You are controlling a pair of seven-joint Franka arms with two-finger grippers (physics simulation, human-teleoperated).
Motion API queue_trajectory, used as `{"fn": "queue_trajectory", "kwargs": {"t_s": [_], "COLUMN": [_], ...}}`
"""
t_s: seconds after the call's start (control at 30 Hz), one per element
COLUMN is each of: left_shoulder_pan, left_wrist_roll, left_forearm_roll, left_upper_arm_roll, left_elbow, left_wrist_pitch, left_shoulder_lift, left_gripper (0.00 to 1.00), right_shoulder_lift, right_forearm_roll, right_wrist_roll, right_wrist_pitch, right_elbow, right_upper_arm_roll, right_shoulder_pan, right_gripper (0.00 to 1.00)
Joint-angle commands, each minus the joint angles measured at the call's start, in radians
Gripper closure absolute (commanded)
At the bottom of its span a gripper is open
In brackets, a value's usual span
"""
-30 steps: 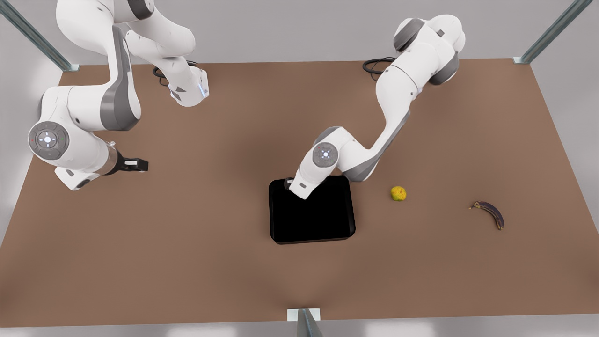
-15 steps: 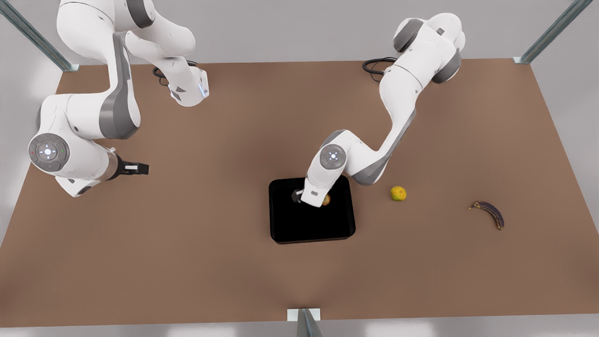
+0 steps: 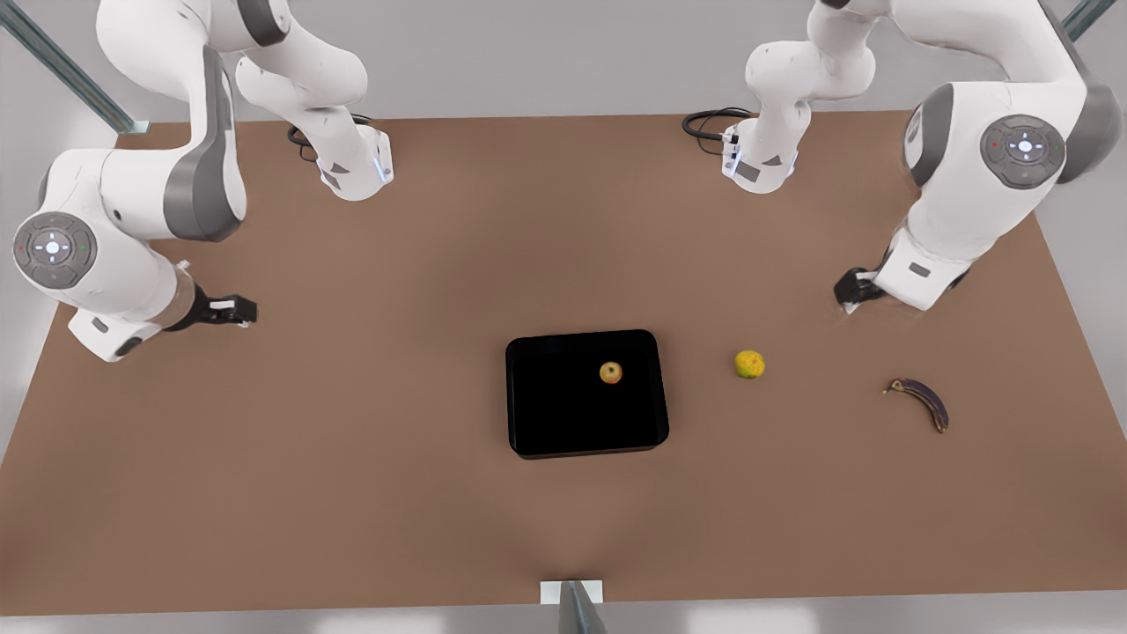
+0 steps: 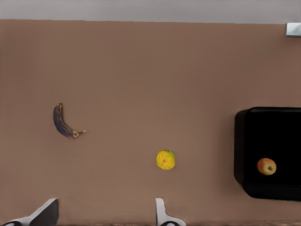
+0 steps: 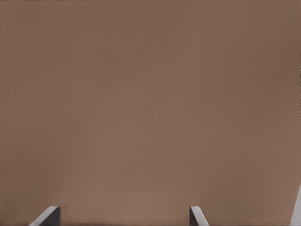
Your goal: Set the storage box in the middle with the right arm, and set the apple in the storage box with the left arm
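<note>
The storage box (image 4: 270,153) runs off the left wrist view's right edge. Only fingertips (image 4: 162,214) of the left gripper (image 4: 101,214) peek in at that view's bottom edge; likewise the right gripper (image 5: 122,217) in its own.

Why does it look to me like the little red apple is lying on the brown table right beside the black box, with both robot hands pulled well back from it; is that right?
Not quite. The front view shows the apple inside the black box, not beside it on the table. The rest holds: the left hand and the right hand are both well away from it.
</note>
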Motion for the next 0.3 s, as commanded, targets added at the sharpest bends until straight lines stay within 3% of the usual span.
{"fn": "queue_trajectory", "kwargs": {"t_s": [0.0,0.07,0.1,0.17,0.27], "left_shoulder_pan": [-0.007,-0.008,-0.069,-0.079,-0.086], "left_wrist_roll": [0.007,0.111,0.114,0.117,0.117], "left_forearm_roll": [-0.100,-0.102,-0.102,-0.125,-0.125], "left_upper_arm_roll": [0.006,0.026,0.099,0.109,0.109], "left_elbow": [-0.046,-0.127,-0.106,0.035,0.030], "left_wrist_pitch": [0.026,-0.022,-0.026,-0.083,-0.077], "left_shoulder_lift": [-0.031,-0.086,-0.043,0.070,0.076], "left_gripper": [0.00,0.00,0.00,0.00,0.00], "right_shoulder_lift": [0.000,0.000,0.000,0.000,0.002], "right_forearm_roll": [0.000,0.000,0.002,0.002,0.002], "right_wrist_roll": [0.000,0.000,0.000,0.000,0.000], "right_wrist_pitch": [0.000,0.000,0.000,0.000,0.002], "right_elbow": [-0.001,-0.001,-0.001,-0.001,-0.001], "right_upper_arm_roll": [0.000,0.000,0.000,0.000,0.000], "right_shoulder_pan": [0.000,0.000,0.000,0.000,0.000], "right_gripper": [0.00,0.00,0.00,0.00,0.00]}}
